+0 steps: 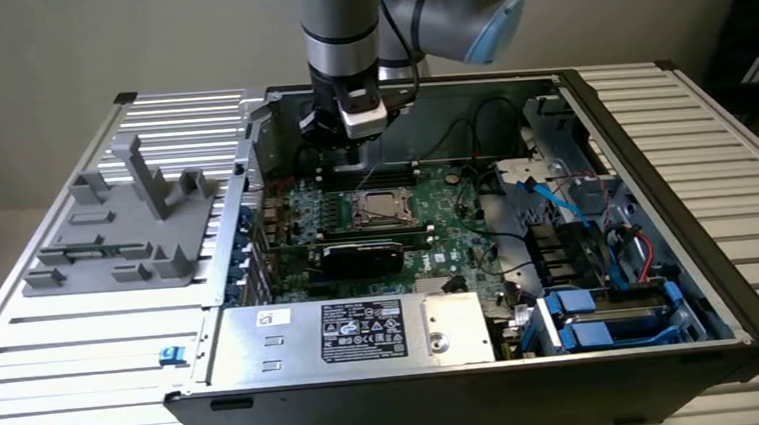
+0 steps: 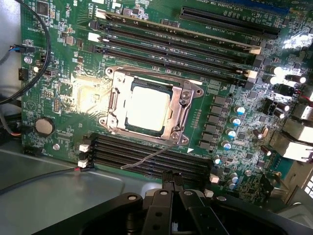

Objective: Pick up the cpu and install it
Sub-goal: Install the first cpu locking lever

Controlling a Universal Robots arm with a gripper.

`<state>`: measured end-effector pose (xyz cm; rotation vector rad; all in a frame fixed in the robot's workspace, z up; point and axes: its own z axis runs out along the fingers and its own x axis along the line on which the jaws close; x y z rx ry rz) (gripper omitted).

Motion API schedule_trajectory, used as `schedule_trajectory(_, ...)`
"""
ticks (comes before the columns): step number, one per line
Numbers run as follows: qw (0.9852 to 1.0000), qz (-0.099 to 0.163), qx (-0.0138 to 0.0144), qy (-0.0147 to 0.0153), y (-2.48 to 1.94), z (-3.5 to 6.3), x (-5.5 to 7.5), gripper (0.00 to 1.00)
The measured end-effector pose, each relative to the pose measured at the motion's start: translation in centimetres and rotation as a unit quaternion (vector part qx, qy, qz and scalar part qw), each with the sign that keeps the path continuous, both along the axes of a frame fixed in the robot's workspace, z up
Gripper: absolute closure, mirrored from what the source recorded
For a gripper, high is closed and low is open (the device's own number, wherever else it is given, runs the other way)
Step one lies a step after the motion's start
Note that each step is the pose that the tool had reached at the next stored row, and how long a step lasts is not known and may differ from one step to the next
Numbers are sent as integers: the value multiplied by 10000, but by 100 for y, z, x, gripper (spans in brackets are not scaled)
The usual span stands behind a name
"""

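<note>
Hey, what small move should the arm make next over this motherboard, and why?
Probably lift the claw straight up, clear of the motherboard. The cpu already lies flat in the socket, and the claw is shut and holds nothing, so there seems to be nothing left to carry or place.

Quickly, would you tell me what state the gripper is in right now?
Gripper: closed, holding nothing; the cpu lies in the socket.

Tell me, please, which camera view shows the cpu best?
The wrist view. There the cpu lies inside the socket's metal frame, seen close from above, with its bright top and its edges plain. In the exterior view the cpu is a small pale square on the green board.
</note>
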<state>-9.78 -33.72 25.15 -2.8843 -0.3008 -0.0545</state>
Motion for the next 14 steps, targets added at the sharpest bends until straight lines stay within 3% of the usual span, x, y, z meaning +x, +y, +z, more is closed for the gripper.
schedule_trajectory(7,10000,-45,0,-1,0,-4,-5,89)
schedule_trajectory(14,9990,-436,0,0,0,-24,-17,89)
